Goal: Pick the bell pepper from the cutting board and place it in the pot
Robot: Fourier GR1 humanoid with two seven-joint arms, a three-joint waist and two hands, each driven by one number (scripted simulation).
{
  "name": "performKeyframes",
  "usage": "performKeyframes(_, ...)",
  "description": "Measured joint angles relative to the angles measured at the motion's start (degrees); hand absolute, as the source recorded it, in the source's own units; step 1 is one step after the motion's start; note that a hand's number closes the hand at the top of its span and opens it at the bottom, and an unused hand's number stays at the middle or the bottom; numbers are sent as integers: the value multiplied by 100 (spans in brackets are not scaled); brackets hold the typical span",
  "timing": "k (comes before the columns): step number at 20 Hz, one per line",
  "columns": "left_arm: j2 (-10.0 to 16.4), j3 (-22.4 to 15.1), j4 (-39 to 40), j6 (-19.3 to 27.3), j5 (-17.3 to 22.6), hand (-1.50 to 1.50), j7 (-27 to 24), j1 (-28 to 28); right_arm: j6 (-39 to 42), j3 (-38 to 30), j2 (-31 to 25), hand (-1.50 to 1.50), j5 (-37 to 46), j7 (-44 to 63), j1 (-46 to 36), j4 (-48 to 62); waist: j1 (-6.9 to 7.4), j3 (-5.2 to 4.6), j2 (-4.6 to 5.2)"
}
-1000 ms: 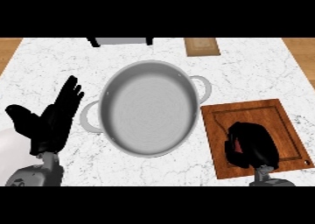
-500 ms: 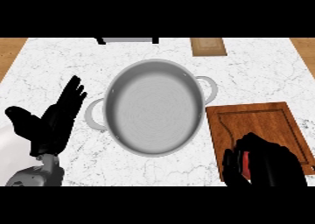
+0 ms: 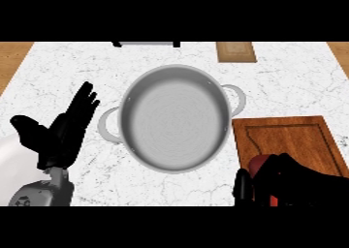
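While R hand (image 3: 306, 186) fingers clamp bell pepper (image 3: 258, 163), L hand (image 3: 59, 133) fingers apart, pot (image 3: 177, 121) on marble counter (image 3: 292, 82), wood floor (image 3: 9, 55)

right hand (image 3: 303, 186) curls over bell pepper (image 3: 258, 163), only red slivers show; hand cut off at near edge. Far grey object (image 3: 144, 43) cropped, can't tell what.

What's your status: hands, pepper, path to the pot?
Right hand shut on bell pepper, lifted above cutting board. Left hand open, resting left of pot. Pot empty, pepper not yet in. Nothing between hand and pot.
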Motion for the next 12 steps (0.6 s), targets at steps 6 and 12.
performKeyframes(6, -49, -25, 123, 17, -55, 0, -5, -120, -220, -277, -31, 150, -1092, 684, -1529, 631, 54, -1, 11)
performKeyframes(12, -39, -60, -17, -7, -58, 0, 113, -137, -610, -940, -38, 150, -1867, 1022, -2681, 1915, 110, 2, 18)
